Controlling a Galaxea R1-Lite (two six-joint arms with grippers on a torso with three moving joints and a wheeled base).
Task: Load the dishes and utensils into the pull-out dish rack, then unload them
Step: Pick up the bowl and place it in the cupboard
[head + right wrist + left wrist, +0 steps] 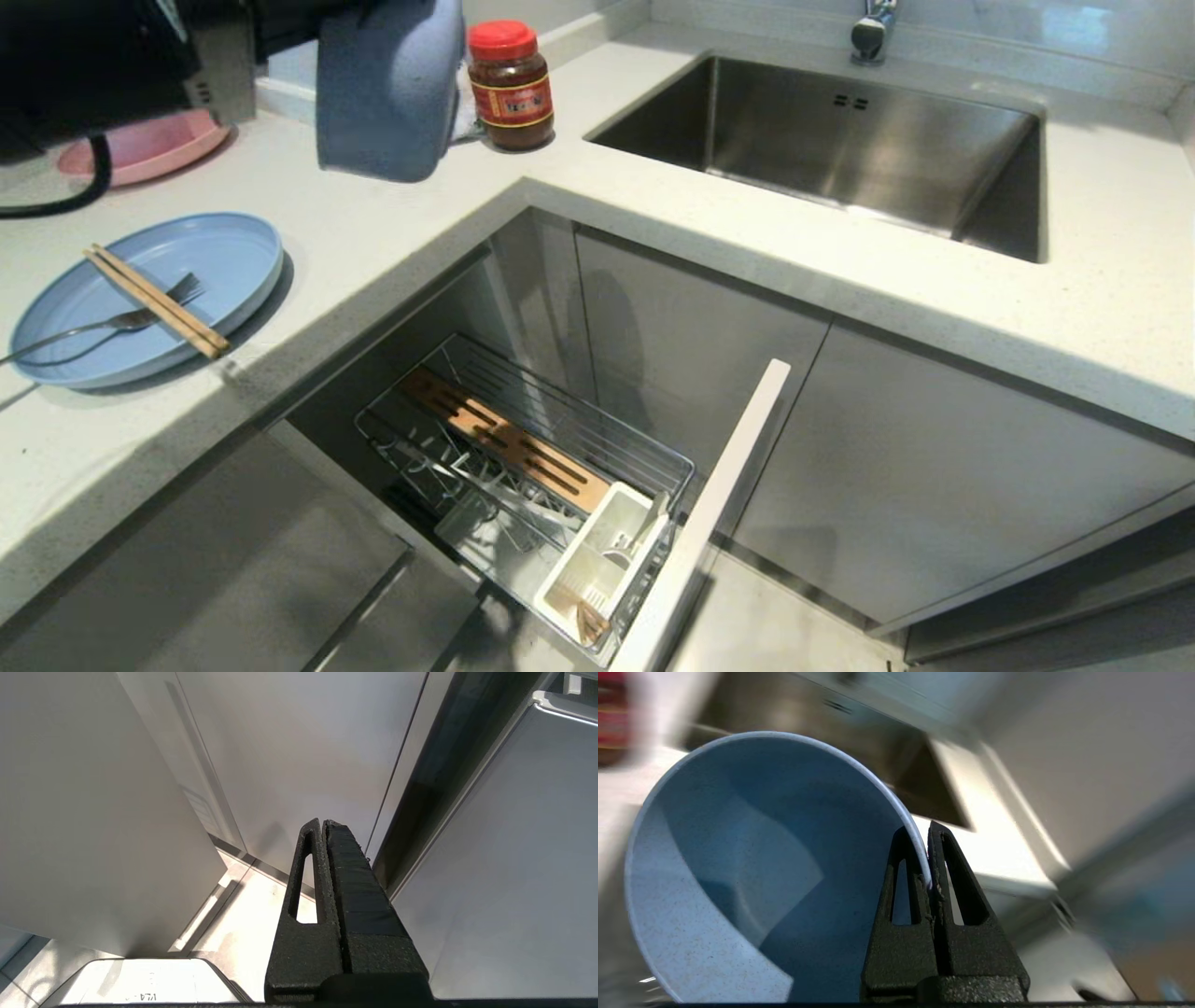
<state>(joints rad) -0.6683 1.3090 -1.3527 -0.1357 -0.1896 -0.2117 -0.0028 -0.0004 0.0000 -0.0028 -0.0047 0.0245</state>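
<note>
The small round light-blue plastic bowl (pixel 738 868) is pinched at its rim by the left gripper (pixel 930 858) — surroundings blurred; the right gripper (pixel 322 826) fingers are pressed together, empty.

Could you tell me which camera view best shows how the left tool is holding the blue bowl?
The left wrist view: the left tool is shut on the bowl, its rim pinched between the fingers. The head view shows only the bowl's outside in the air above the counter, the grip hidden. The right wrist view shows no bowl.
</note>
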